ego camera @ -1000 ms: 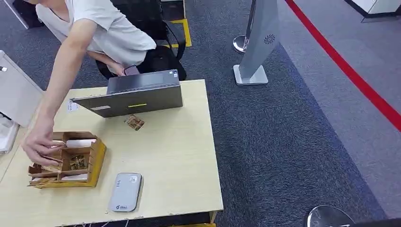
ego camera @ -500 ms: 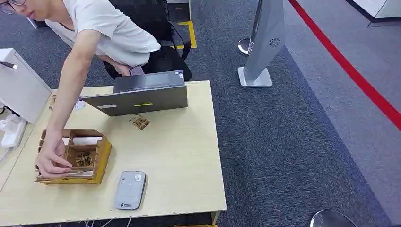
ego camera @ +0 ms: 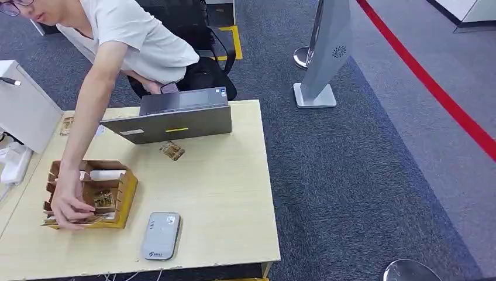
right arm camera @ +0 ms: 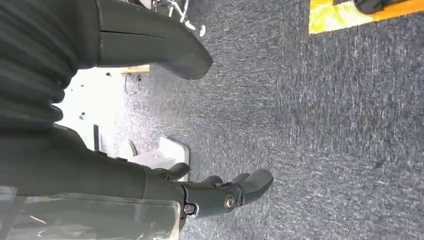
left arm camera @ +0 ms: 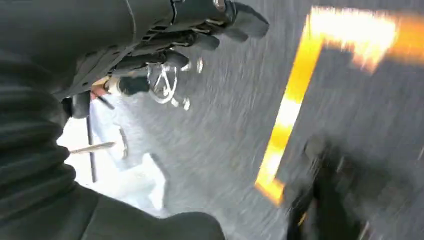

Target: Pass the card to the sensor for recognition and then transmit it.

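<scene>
A person [ego camera: 117, 35] in a white T-shirt leans over a pale wooden bench [ego camera: 216, 193], one hand [ego camera: 69, 205] reaching into a brown cardboard organiser box [ego camera: 114, 199] with a yellow outer face that stands near the bench's left end. A small patterned card [ego camera: 172, 151] lies flat on the bench between the box and a grey laptop [ego camera: 175, 120], just in front of the laptop's raised lid. A flat grey card sensor [ego camera: 160, 235] rests close to the bench's near edge, just right of the box and well apart from the card. Beyond the bench, a silver floor stand [ego camera: 324, 52] rises from grey carpet crossed by a red line [ego camera: 433, 88], and a white unit [ego camera: 23, 108] stands at the bench's left. Both robot arms hang over the carpet, away from the bench. The left robot hand [left arm camera: 200, 30], seen blurred in its wrist view, carries nothing, its dark fingers [left arm camera: 247, 22] loosely extended and apart. The right robot hand [right arm camera: 220, 192] likewise holds nothing, its fingers [right arm camera: 255, 182] slightly bent and spread above the carpet, near yellow floor tape [right arm camera: 345, 15].
</scene>
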### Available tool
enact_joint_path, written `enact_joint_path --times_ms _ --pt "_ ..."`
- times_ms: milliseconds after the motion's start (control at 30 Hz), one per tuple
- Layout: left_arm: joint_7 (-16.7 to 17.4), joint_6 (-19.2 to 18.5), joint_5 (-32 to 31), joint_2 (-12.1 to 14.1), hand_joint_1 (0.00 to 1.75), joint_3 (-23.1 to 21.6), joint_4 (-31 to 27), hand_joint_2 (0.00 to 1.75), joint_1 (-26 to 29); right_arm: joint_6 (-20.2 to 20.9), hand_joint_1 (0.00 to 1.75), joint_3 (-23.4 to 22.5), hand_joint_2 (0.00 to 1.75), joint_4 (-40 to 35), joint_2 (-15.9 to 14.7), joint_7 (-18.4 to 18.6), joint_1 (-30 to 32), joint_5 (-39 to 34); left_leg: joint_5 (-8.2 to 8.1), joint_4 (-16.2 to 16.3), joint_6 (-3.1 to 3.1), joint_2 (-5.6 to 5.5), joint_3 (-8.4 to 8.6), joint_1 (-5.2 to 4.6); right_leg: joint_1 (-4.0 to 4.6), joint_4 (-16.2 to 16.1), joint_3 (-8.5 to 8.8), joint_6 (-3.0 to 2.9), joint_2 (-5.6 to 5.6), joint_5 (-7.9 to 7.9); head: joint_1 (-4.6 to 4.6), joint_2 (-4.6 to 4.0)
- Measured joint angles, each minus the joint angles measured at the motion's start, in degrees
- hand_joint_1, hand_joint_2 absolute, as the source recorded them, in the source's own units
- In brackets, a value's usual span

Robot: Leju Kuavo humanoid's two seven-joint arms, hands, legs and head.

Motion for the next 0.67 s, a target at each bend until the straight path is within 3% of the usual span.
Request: enact_joint_path --times_ms 67,100,133,300,600,633,667 --pt "-0.28 -0.13 -0.41 -0.44 0.00 -0.67 2.09 1.75 -0.32 -0.04 0.00 -0.30 1.75 -1.20 0.74 0.07 0.02 -0.02 0.00 0.00 0.00 0.03 0.01 -0.01 0.00 0.00 -0.02 0.02 0.01 0.01 -0.02 0.00" --pt "-0.48 -0.46 -1.12 -0.50 0.00 -1.03 2.69 1.75 -0.36 -0.09 0.00 -0.37 0.00 -1.64 1.03 0.07 0.02 -0.02 0.00 0.00 0.00 0.04 0.02 0.00 0.00 0.00 -0.03 0.02 0.02 0.01 -0.02 0.00" --pt "-0.98 -0.92 -2.26 -0.72 0.00 -1.65 3.31 1.75 -0.35 -0.15 0.00 -0.41 1.75 -2.07 1.39 0.04 0.02 -0.02 0.00 0.00 0.00 0.06 0.03 0.00 0.00 0.00 -0.05 0.01 0.03 0.01 -0.04 0.02" --pt "-3.39 -0.79 -7.19 -1.64 0.00 -6.61 5.17 1.75 -0.33 -1.16 0.00 -0.70 1.75 -2.93 2.34 -0.50 -0.22 -0.67 0.00 -0.01 -0.01 0.05 0.01 0.03 0.02 0.02 -0.04 0.01 0.04 0.00 -0.02 0.00" --pt "-3.91 -0.48 -1.22 -1.42 0.00 -17.95 5.55 1.75 0.77 -1.16 0.00 5.73 1.75 -3.17 2.23 -1.05 0.24 -11.13 0.00 -0.01 0.00 0.06 0.01 0.03 0.02 0.02 -0.03 0.01 0.04 0.01 -0.02 0.00" --pt "-4.00 -0.46 -0.26 -1.29 0.00 -19.26 5.55 1.75 0.98 -1.14 0.00 6.85 0.00 -3.17 2.12 -1.12 0.35 -12.66 0.00 -0.01 -0.01 0.05 0.01 0.03 0.02 0.02 -0.03 0.01 0.04 0.01 -0.02 0.02" --pt "-4.15 -0.46 0.61 -1.18 0.00 -20.27 5.53 1.75 1.15 -1.11 0.00 7.80 0.00 -3.17 2.03 -1.14 0.44 -13.91 0.00 -0.01 -0.01 0.05 0.01 0.03 0.02 0.02 -0.03 0.01 0.05 0.01 -0.02 0.00"
